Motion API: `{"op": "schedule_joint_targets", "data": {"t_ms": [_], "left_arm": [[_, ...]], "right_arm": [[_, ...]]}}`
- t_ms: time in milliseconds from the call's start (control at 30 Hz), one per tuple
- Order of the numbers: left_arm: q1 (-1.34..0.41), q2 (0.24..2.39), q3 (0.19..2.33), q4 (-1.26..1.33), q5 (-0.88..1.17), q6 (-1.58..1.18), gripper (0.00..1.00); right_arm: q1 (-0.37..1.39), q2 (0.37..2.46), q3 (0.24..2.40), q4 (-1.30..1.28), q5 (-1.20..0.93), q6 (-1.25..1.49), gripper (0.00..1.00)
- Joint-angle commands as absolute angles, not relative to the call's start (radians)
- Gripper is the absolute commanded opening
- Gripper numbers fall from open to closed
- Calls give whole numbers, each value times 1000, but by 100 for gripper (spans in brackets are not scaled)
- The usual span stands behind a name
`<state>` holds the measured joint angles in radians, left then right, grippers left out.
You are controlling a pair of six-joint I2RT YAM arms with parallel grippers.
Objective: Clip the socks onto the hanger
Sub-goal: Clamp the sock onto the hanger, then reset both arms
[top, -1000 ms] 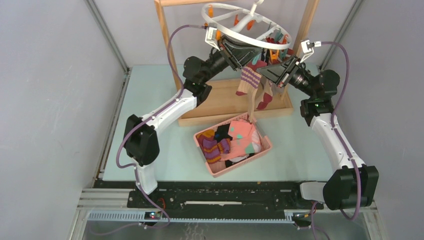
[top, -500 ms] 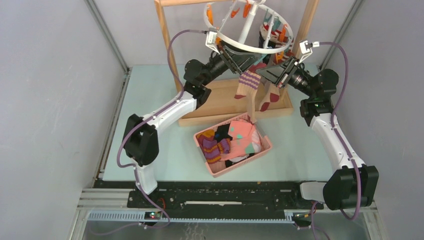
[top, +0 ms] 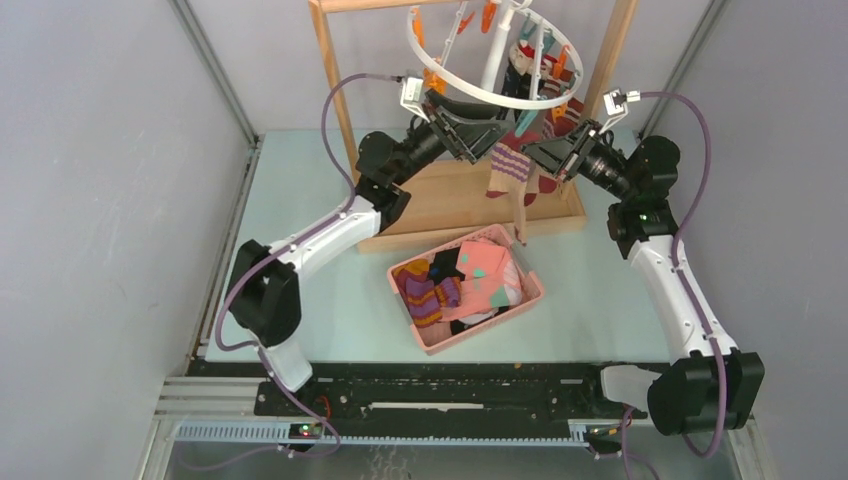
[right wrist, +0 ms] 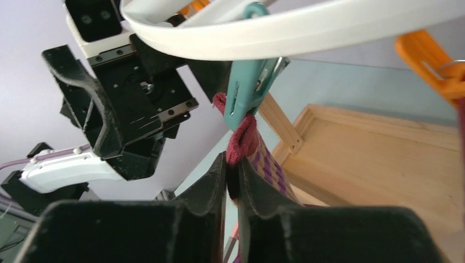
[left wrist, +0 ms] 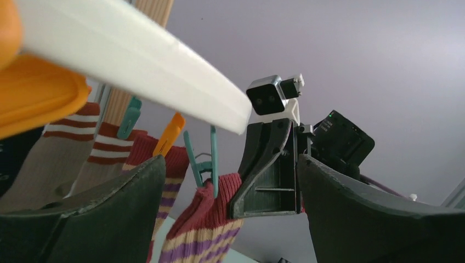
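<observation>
Pale green table [top: 300, 200] carries a wooden rack [top: 330, 80], with the hanger [top: 470, 93] hung inside its frame. Left gripper [left wrist: 230, 161] gapes wide, empty. Right gripper [right wrist: 231, 159], nearly closed, pinches the striped sock [top: 508, 162], which hangs from 1 teal clip [right wrist: 249, 82].

No lettering, label, brand name, number or sign can be read in any view: none on the hanger [top: 470, 95], the socks [top: 508, 165], the pink basket [top: 486, 323] or the wooden rack [top: 333, 90].

Left end effector [left wrist: 230, 164] agape (right [right wrist: 231, 164] pinched)
</observation>
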<state>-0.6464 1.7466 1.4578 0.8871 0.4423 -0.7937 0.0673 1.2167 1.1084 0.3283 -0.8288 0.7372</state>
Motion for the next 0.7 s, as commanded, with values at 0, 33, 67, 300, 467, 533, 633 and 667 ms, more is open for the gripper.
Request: {"op": "schedule_joint_targets", "data": {"t_ms": [0, 33, 67, 300, 467, 533, 633, 667], "left_arm": [[-644, 1654, 1388, 885, 408, -747, 94], [-644, 1641, 1369, 881, 403, -741, 94], [-644, 1629, 1349, 878, 400, -734, 95], [-661, 1515, 1210, 841, 382, -671, 95], [-670, 1403, 1086, 788, 365, -626, 95], [-670, 1355, 1038, 760, 365, -618, 95], [-671, 1257, 951, 711, 365, -595, 95], [-671, 1237, 921, 689, 364, -581, 95]], "right_arm": [[53, 1172, 1156, 216, -756, 618, 22], [49, 1170, 1156, 201, -748, 607, 26], [45, 1169, 1155, 187, -743, 591, 30], [41, 1124, 1156, 44, -658, 469, 58], [43, 1051, 1132, -56, -617, 395, 62], [43, 1012, 1099, -53, -608, 386, 63], [44, 949, 1053, -81, -599, 349, 63], [44, 927, 1034, -82, -594, 339, 63]]}}
